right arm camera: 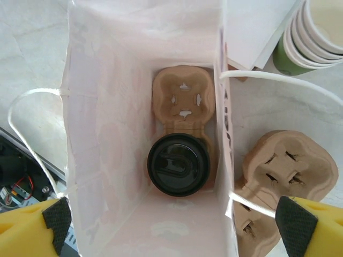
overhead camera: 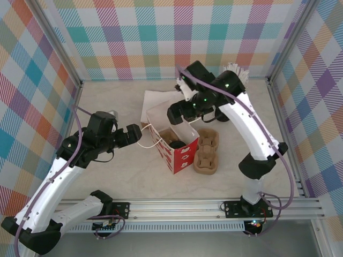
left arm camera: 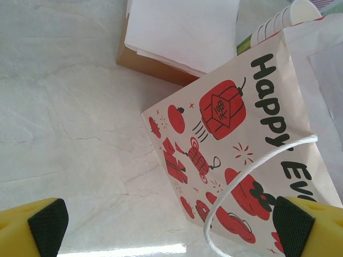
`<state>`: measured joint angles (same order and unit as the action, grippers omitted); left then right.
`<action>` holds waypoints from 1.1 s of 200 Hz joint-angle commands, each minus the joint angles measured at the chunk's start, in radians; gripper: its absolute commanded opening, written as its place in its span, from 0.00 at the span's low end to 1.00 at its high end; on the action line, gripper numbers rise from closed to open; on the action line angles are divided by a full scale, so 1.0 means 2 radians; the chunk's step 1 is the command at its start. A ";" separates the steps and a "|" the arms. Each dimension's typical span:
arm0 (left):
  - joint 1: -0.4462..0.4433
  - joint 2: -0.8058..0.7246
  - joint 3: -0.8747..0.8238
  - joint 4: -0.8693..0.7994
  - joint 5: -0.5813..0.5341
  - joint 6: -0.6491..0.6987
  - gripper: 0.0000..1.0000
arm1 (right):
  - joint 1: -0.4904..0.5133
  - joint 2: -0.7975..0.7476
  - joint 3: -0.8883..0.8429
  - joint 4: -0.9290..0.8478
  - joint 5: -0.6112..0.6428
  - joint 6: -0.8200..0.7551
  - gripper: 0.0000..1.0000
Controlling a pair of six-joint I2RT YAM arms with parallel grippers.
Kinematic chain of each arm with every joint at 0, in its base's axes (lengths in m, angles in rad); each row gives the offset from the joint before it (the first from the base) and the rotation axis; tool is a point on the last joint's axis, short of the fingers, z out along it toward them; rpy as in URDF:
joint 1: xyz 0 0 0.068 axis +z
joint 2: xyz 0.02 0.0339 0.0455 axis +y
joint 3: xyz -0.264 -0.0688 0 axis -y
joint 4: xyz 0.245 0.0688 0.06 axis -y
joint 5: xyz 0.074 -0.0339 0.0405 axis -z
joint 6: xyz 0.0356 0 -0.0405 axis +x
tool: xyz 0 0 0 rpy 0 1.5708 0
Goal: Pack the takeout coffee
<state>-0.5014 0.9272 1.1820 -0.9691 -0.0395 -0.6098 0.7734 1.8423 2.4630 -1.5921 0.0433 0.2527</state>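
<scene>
Black-lidded coffee cup (right arm camera: 178, 165) in a tray (right arm camera: 184, 99) inside the paper bag (right arm camera: 107, 80), right claw (right arm camera: 176, 225) apart above it, left claw (left arm camera: 170, 230) apart at the bag's 9 o'clock

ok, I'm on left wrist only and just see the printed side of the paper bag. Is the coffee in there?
Observer: Yes. The right wrist view looks straight down into the paper bag, and a black-lidded cup sits in one slot of a pulp cup carrier on the bottom.
Operator: and the right gripper, clear of it?
Observer: The right gripper is open above the bag's mouth, holding nothing.
</scene>
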 commanded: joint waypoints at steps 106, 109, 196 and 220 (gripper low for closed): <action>0.003 -0.004 0.005 -0.006 -0.010 0.006 1.00 | -0.178 -0.103 -0.095 0.028 -0.069 -0.006 0.90; 0.003 -0.004 0.005 -0.006 -0.010 0.006 1.00 | -0.184 -0.105 -0.098 0.029 -0.070 -0.007 0.90; 0.003 -0.020 0.000 -0.014 -0.013 0.000 1.00 | -0.306 -0.091 -0.166 0.091 -0.042 -0.037 0.84; 0.003 -0.029 -0.009 -0.011 -0.014 -0.005 1.00 | -0.326 -0.069 -0.166 0.113 -0.014 -0.041 0.81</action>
<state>-0.5014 0.8978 1.1820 -0.9749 -0.0471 -0.6113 0.1520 1.6592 2.1368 -1.4334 -0.0402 0.1997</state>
